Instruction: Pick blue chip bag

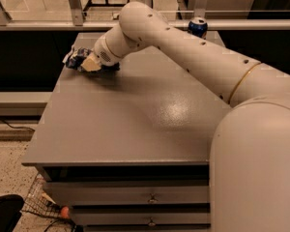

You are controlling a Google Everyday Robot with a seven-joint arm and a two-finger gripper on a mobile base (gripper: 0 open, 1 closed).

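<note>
- Here, the blue chip bag [73, 58] lies crumpled at the far left edge of the grey bench [135, 124].
- The pincer [88, 64] sits low against the bag's right side; whether it is spread or has hold of the bag, I cannot tell.
- A blue can [197, 27] stands upright at the far right, well apart.

claw [90, 64] at chip bag [74, 58], far-left corner of table [135, 124], soda can [197, 27] far right

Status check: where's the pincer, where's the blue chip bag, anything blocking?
Pincer at far left corner of table, right at the blue chip bag. Bag crumpled, near the edge. Soda can at far edge, well clear.
</note>
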